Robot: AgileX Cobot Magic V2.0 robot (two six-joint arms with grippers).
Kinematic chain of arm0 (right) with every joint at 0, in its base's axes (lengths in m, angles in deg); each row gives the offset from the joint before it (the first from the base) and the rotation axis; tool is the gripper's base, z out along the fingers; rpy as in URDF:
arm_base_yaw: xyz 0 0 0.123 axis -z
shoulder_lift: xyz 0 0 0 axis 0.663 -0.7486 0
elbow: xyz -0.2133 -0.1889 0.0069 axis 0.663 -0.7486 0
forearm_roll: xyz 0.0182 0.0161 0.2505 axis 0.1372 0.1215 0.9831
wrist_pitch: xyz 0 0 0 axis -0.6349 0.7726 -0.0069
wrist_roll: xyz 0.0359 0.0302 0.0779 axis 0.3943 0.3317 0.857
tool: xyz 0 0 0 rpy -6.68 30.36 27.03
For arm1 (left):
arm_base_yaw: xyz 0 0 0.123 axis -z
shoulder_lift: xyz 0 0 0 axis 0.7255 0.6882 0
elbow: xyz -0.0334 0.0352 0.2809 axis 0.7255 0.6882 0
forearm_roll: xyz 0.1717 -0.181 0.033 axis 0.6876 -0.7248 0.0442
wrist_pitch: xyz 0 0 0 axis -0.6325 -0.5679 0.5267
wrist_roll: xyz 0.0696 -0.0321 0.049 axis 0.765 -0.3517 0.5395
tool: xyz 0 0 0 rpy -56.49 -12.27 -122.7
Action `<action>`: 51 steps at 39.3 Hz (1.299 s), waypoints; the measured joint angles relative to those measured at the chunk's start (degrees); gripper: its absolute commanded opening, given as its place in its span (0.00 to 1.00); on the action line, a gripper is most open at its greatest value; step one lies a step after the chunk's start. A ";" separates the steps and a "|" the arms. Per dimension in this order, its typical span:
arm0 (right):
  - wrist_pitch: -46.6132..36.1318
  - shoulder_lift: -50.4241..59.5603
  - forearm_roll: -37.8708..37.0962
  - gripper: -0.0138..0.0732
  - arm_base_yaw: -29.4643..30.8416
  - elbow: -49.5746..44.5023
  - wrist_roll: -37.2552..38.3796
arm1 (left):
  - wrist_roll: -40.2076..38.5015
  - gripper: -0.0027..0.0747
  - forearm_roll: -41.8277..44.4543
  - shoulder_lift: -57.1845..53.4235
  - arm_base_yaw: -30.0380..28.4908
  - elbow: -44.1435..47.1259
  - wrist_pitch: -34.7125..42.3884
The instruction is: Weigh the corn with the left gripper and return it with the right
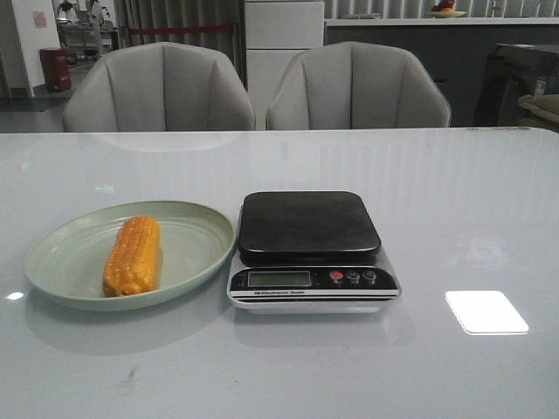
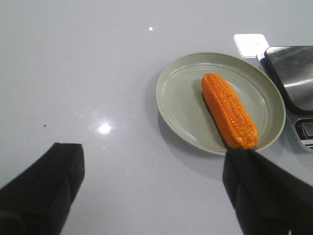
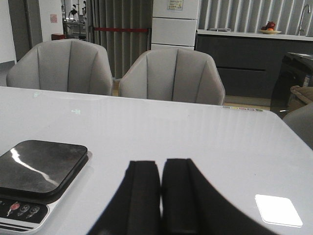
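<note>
Orange-yellow corn [image 1: 133,256] lies on its side in the pale green plate [image 1: 194,220], untouched, long axis running roughly front to back in the front view, sitting near the plate's middle. Scale [image 1: 312,249] stands just beside the plate on its right, black platform bare, display blank or too dim to read.

My left gripper [image 2: 151,188] hangs above the table near the plate, fingers spread wide, nothing between them; one fingertip overlaps the near end of the cob in the left wrist view but I can't tell any contact, looks like it's above. My right gripper [image 3: 160,196] has its fingers slightly apart, empty, hovering over bare table [image 1: 454,201] to the right of the scale. Neither arm shows in the front view.

Handling guess: cob looks stiff, light to moderate, won't crush. Surface is glossy and bumpy, round in section, so it could roll or slip sideways under the pads. Best hold, I'd say, is across the middle of the cob, fingers closing on the two long flanks, square to the axis. Grabbing an end would let it tip. Plate rim is shallow, so clearance for the fingers looks fine. Weighing not yet started.
</note>
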 measured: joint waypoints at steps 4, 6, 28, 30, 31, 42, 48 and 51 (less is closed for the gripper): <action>0.00 0.00 0.00 0.36 0.00 0.00 0.00 | 0.50 0.85 -2.70 6.29 0.00 -3.50 -1.41; 0.00 0.00 0.00 0.36 0.00 0.00 0.00 | 1.07 0.85 -3.92 9.58 0.42 -4.90 -1.97; 0.00 0.00 0.00 0.36 0.00 0.00 0.00 | -1.81 0.85 -5.34 49.74 16.77 -23.33 0.43; 0.00 0.00 0.00 0.36 0.00 0.00 0.00 | -2.13 0.85 -5.49 52.40 17.42 -25.04 0.43; 0.00 0.00 0.00 0.36 0.00 0.00 0.00 | -2.23 0.85 -5.49 53.83 17.55 -25.99 0.43; 0.00 0.00 0.00 0.36 0.00 0.00 0.00 | -4.26 0.85 -5.49 64.80 17.64 -33.27 -1.83; 0.00 0.00 0.00 0.36 0.00 0.00 0.00 | -6.84 0.79 -4.87 69.67 17.64 -35.09 -2.82; 0.00 0.00 0.00 0.36 0.00 0.00 0.00 | -7.70 0.64 -4.78 71.45 17.64 -35.76 -3.30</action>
